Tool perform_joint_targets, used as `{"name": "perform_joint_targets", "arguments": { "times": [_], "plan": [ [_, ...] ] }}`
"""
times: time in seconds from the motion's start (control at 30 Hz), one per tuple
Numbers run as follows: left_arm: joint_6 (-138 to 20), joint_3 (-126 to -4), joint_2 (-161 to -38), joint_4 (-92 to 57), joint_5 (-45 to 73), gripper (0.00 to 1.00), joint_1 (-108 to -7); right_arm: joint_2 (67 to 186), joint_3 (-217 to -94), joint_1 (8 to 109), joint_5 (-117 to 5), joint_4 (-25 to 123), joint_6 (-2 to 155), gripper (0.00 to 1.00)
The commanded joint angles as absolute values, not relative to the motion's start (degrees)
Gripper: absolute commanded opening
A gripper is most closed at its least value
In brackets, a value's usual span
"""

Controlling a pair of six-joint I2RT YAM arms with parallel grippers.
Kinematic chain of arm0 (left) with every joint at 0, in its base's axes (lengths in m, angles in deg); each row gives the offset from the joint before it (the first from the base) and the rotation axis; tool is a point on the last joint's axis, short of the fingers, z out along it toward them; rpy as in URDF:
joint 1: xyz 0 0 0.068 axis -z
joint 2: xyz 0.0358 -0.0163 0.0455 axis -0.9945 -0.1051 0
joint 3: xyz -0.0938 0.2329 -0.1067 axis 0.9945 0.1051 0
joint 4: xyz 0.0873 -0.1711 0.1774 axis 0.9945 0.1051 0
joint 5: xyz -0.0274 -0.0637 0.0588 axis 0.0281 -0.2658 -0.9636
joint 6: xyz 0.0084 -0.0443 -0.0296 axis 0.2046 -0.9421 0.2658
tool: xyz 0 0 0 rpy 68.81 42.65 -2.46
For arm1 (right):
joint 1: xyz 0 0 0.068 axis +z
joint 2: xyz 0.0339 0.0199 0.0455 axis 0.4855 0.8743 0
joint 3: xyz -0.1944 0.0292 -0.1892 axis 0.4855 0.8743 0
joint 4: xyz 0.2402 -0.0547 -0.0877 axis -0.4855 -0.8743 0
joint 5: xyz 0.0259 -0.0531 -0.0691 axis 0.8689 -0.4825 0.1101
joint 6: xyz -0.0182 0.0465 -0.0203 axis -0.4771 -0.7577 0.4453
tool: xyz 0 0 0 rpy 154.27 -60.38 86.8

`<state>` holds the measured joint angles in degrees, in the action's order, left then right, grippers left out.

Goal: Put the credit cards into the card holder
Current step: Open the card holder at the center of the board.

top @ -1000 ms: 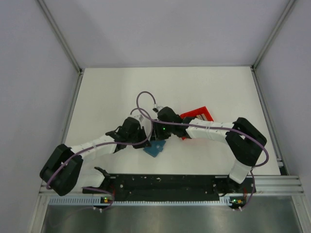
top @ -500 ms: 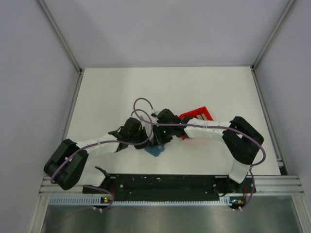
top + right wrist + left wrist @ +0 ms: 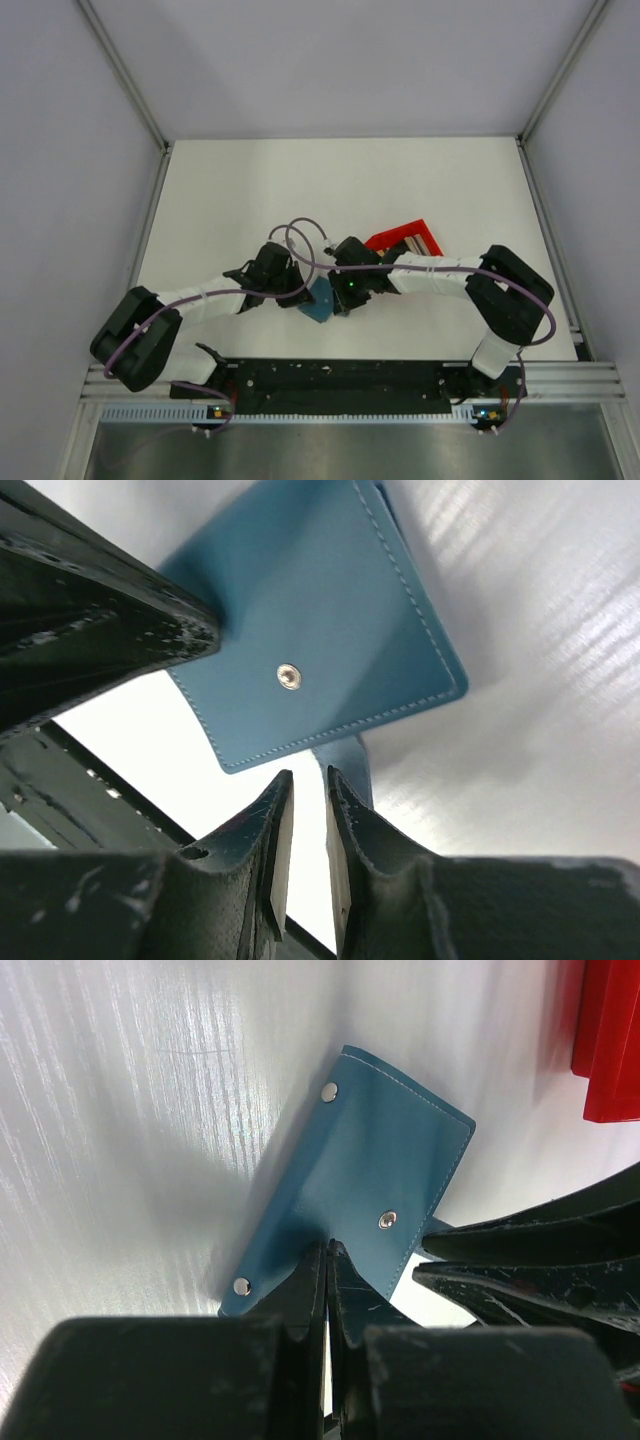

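The left pincer is pinched tight on the near edge of the card holder, a teal wallet with 3 metal snaps showing, lifted at a tilt over the worktop. The right pincer is at the holder's other side, its jaws a narrow slot apart with bare white surface showing through. A teal tab hangs by 1 fingertip; I cannot tell whether it touches.

From above, the holder sits between the 2 pincers, mid-worktop and toward the near edge. The red bin lies just to its far right, contents too small to make out.

The worktop is white with a fine streaked sheen. Pale grey walls close it in on 3 sides, behind slanting aluminium posts. A black rail carries both arm bases along the near edge.
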<state>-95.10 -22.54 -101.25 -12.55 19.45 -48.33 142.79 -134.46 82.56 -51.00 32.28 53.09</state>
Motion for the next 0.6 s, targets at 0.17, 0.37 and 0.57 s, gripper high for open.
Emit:
{"name": "perform_joint_targets", "arguments": {
  "times": [0.17, 0.37, 0.57],
  "plan": [
    [-94.29, -22.09, -102.33, -11.73, 16.90, 0.00, -48.20, 142.36, -133.31, 82.92, -55.65, 32.70, 51.47, 0.19],
    [-94.55, -22.09, -101.80, -10.24, 15.50, 0.00, -48.20, 142.90, -131.30, 83.01, -56.70, 30.60, 50.77, 0.18],
    [-96.23, -22.09, -102.41, -9.09, 13.91, 0.00, -48.20, 141.66, -126.55, 83.01, -57.23, 29.28, 49.10, 0.15]
  ]
}}
